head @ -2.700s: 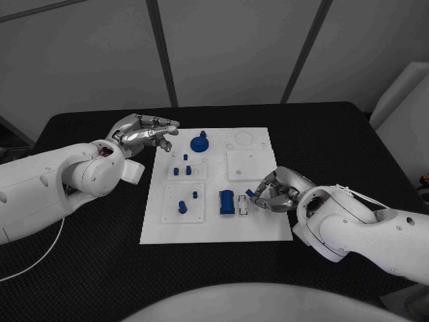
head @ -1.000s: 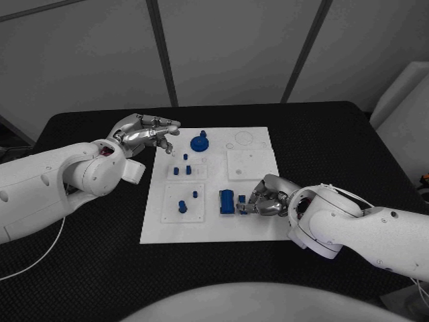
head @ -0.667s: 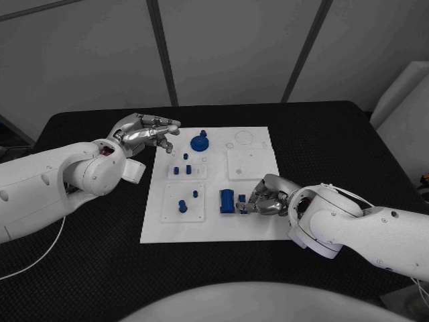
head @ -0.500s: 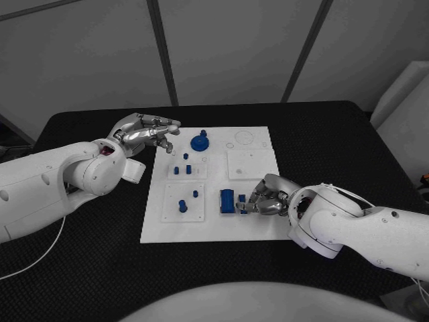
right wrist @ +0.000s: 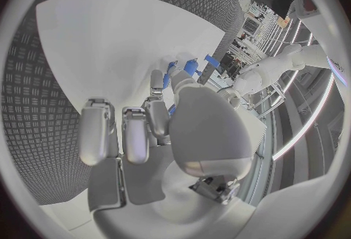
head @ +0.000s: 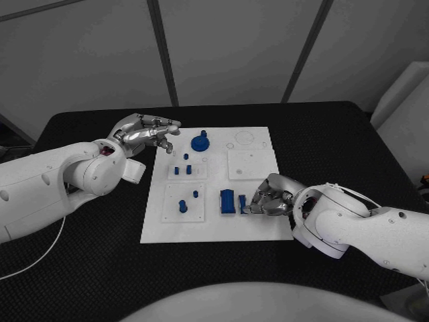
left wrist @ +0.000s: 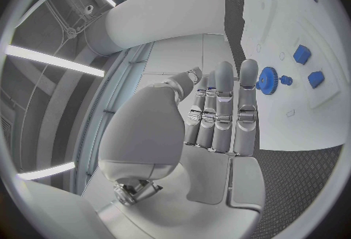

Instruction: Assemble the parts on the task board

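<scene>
Lower middle of frame: right hand (head: 271, 198) touching a small blue part lying in its place on the task board (head: 214, 228), beside the blue block (head: 227, 200). Advise pressing it straight down. Upper left: left hand (head: 145, 134) hovering, fingers loosely curled, holding nothing.

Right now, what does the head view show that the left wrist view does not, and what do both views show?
Only the head view shows the right hand at the small blue part beside the blue block, plus the black table around the whole task board. Only the left wrist view shows the left hand's palm side, fingers straight and together, holding nothing. Both show the left hand, the task board and the blue gear near it.
</scene>
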Controlling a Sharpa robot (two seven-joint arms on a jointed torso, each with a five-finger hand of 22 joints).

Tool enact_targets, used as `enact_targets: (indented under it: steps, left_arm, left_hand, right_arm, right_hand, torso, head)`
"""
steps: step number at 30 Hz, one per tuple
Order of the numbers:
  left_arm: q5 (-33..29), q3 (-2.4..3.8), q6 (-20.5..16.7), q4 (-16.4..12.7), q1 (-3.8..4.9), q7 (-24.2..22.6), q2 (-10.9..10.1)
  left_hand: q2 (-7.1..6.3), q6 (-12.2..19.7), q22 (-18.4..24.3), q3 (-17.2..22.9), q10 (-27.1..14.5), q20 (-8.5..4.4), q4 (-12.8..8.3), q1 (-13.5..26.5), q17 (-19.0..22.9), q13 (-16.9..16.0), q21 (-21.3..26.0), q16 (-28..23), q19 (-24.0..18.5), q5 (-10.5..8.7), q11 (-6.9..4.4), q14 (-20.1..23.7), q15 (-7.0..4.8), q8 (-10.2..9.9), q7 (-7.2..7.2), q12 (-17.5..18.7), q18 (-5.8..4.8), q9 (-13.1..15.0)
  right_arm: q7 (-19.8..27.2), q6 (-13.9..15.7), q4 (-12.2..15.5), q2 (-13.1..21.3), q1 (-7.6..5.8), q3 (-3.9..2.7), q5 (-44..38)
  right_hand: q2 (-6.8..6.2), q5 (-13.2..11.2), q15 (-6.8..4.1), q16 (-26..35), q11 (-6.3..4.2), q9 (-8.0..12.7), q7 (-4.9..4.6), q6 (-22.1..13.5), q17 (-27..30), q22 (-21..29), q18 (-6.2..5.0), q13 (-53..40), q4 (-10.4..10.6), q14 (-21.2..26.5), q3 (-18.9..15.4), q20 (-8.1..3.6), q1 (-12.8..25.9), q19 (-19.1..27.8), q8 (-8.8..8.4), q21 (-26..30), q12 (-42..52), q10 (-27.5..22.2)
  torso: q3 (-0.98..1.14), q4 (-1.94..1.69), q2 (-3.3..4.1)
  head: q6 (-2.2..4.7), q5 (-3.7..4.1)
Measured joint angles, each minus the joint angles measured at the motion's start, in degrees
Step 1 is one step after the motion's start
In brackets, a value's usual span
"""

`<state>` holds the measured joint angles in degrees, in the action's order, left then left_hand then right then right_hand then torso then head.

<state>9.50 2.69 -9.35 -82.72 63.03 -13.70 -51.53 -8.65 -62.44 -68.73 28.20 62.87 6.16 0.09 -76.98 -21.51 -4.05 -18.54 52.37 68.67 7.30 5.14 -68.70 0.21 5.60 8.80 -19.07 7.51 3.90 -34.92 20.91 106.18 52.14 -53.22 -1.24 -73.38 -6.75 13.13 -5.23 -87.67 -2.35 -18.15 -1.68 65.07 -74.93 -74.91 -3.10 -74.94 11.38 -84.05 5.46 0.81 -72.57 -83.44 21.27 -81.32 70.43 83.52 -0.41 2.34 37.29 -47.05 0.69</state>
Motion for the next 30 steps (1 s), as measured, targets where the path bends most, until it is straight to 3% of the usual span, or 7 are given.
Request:
enact_targets:
  steps: [13,18,22,25,28,30]
  left_arm:
    - [0.00,0.00,0.05,0.00,0.00,0.09,0.05]
    - [0.00,0.00,0.06,0.01,0.00,0.12,0.02]
    - [-0.01,0.00,0.06,0.03,0.00,0.13,0.02]
    - [-0.01,0.00,0.06,0.02,0.00,0.13,0.02]
    - [-0.01,0.00,-0.01,-0.01,0.00,0.13,0.08]
    - [-0.01,0.00,-0.15,0.07,0.00,0.07,0.28]
  left_hand:
    - [0.00,0.00,0.00,0.00,0.00,0.00,0.00,0.00,0.00,0.00,0.00,0.00,0.00,0.00,0.00,0.00,0.00,0.00,0.00,0.00,0.00,0.00]
    - [0.00,0.00,0.00,0.00,0.00,0.00,0.00,0.00,0.00,0.00,0.00,0.00,0.00,0.00,0.00,0.00,0.00,0.00,0.00,0.00,0.00,0.00]
    - [0.00,0.00,-0.01,0.00,0.00,0.00,0.00,0.00,0.00,0.00,0.00,0.00,0.00,0.00,0.00,0.00,0.00,0.00,0.00,0.00,0.01,0.00]
    - [0.00,0.00,0.06,0.00,-0.13,0.00,0.00,0.00,0.05,0.00,0.25,0.00,0.00,0.00,-0.13,0.00,0.00,0.00,0.00,-0.01,0.01,0.00]
    - [0.08,0.21,0.27,-0.32,-0.41,0.00,0.32,0.59,0.20,0.00,0.44,0.00,0.00,0.00,0.01,0.20,0.20,0.00,0.21,-0.25,0.02,0.00]
    - [-0.62,0.21,0.67,-0.76,-0.41,0.47,0.76,1.37,0.59,0.00,1.36,-0.92,-0.78,0.00,0.01,1.62,0.80,0.00,0.21,-0.49,0.03,0.00]
  right_arm:
    - [1.17,-0.77,-1.26,-0.74,-0.01,-0.03,-0.71]
    - [2.21,-0.17,-0.91,-0.07,0.02,0.03,-0.77]
    - [4.36,0.76,-0.19,1.05,0.04,0.04,-0.15]
    - [7.99,1.86,0.37,2.18,0.04,0.03,1.69]
    - [13.22,3.07,0.24,2.99,-0.13,0.02,5.17]
    - [16.71,3.72,-0.71,3.05,-0.50,0.02,7.78]
  right_hand:
    - [0.97,-0.43,0.00,0.00,0.00,0.00,0.00,0.00,0.01,0.00,0.00,0.01,-0.71,0.00,-0.53,0.00,-0.96,0.00,-0.20,0.00,0.00,0.00]
    - [1.09,1.53,0.00,0.00,0.02,0.13,0.00,0.00,0.01,0.00,0.00,0.00,0.10,0.00,-2.16,0.00,-1.06,0.00,-0.49,0.35,-0.89,-0.02]
    - [0.89,2.20,0.00,0.79,0.66,0.25,-0.49,-0.50,0.01,0.15,-0.01,0.03,0.70,0.00,-3.54,0.19,-0.10,1.24,-0.95,1.61,-2.45,-0.69]
    - [0.99,2.94,0.02,2.87,1.06,0.68,-1.39,-2.18,0.01,4.41,-0.95,2.97,0.61,0.02,-4.58,0.63,-0.23,4.04,-2.20,5.27,-7.04,-3.12]
    - [1.34,3.35,0.94,6.45,1.99,1.24,-2.43,-4.11,0.01,10.89,-2.71,8.23,0.07,0.10,-5.12,1.30,-2.58,7.96,-3.47,10.57,-14.99,-7.00]
    - [1.57,3.35,1.47,8.85,2.49,1.57,-3.05,-5.08,0.17,14.51,-2.86,11.25,-0.22,0.01,-5.41,1.72,-3.87,10.16,-4.22,13.73,-19.32,-9.30]
  torso:
    - [-0.01,0.00,0.04]
    - [0.02,0.00,0.04]
    - [0.04,0.01,-0.02]
    - [-0.03,0.01,-0.08]
    - [-0.18,0.01,-0.20]
    - [-0.29,0.00,-0.36]
  head:
    - [-0.25,0.12]
    - [-0.25,0.01]
    - [-0.09,0.01]
    - [0.19,0.18]
    - [0.68,0.31]
    - [0.99,0.39]
